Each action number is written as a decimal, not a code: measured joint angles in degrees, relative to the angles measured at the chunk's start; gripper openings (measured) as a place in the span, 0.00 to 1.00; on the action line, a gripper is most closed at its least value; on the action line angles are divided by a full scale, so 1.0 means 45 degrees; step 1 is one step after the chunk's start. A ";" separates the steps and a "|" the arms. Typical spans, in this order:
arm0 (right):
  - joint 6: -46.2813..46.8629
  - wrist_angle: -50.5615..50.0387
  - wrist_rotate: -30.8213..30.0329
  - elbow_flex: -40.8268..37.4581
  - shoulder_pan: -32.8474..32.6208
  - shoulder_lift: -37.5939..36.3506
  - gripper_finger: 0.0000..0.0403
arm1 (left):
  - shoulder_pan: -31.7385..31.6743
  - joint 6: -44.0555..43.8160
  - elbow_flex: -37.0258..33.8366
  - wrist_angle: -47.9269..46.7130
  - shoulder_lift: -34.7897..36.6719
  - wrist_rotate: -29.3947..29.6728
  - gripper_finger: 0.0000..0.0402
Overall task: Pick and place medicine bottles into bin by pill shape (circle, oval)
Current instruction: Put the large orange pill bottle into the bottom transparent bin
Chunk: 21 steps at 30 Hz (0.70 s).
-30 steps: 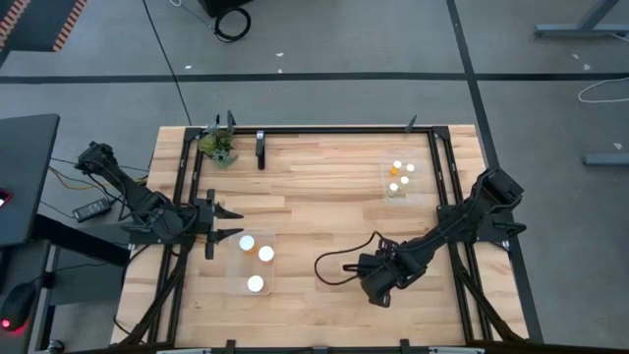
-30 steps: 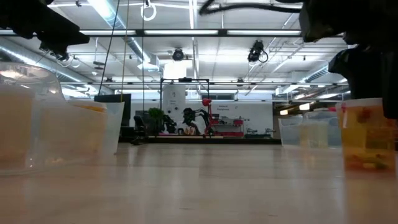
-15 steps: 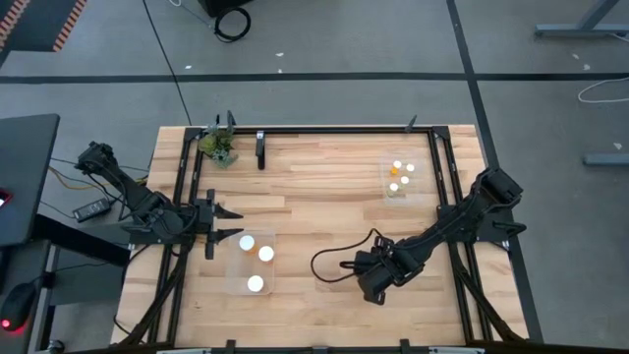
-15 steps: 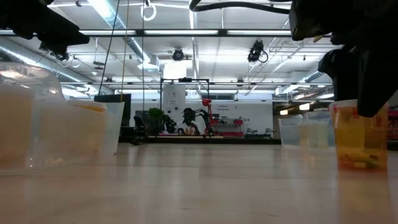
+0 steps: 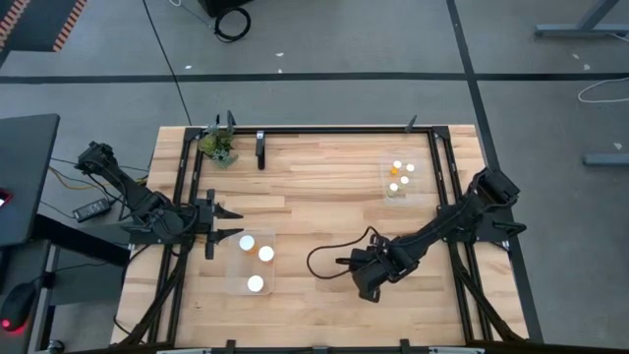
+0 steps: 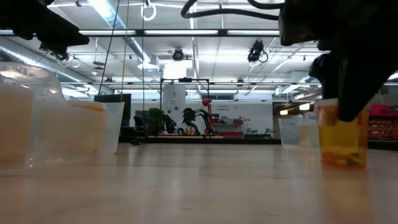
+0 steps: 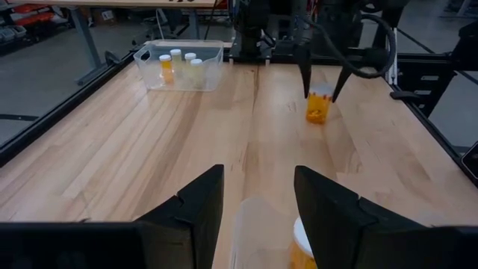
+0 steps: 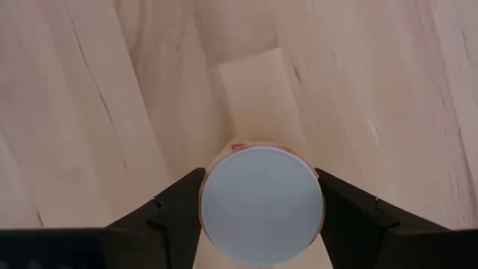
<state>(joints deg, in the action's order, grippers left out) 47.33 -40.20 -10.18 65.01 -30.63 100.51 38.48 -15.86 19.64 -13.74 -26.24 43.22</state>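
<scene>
Right gripper [image 8: 261, 217] of mine straddles one upright bottle [image 8: 261, 203] at the table's [image 5: 314, 177] five o'clock, fingers [image 8: 351, 213] flanking its white cap; grip uncertain. Label unreadable. Left gripper [image 5: 228, 227] waits open.

two dark arms on show, both black with a matte finish. the left arm [image 5: 138, 202] is built of chunky jointed segments, knobbly at the outer end toward nine o'clock. the right arm [image 5: 462, 218] shows the same blocky links, and a thin black cable [image 5: 329, 258] loops off its wrist toward nine o'clock. up close, the fingers [image 7: 196, 213] are broad, angular black wedges with flat inner faces and stepped edges.
</scene>
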 joint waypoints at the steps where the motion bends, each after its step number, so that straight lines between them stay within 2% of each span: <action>1: -0.0035 0.0162 0.0003 0.0001 0.0081 0.0000 0.57 | -0.0004 0.0000 0.0000 -0.0005 0.0000 0.0000 0.43; 9: -0.1031 0.0506 -0.0143 0.0738 0.0661 0.0000 0.57 | -0.0004 -0.0086 0.0000 -0.0010 0.0000 -0.0068 0.43; 21: -0.3063 0.1447 -0.1543 0.2464 0.1471 0.0000 0.57 | 0.0000 -0.0667 0.0000 -0.0031 0.0000 -0.0245 0.43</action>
<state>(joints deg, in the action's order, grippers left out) 33.55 -33.69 -17.13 76.10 -24.01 100.51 38.48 -18.86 19.64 -13.87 -26.24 42.12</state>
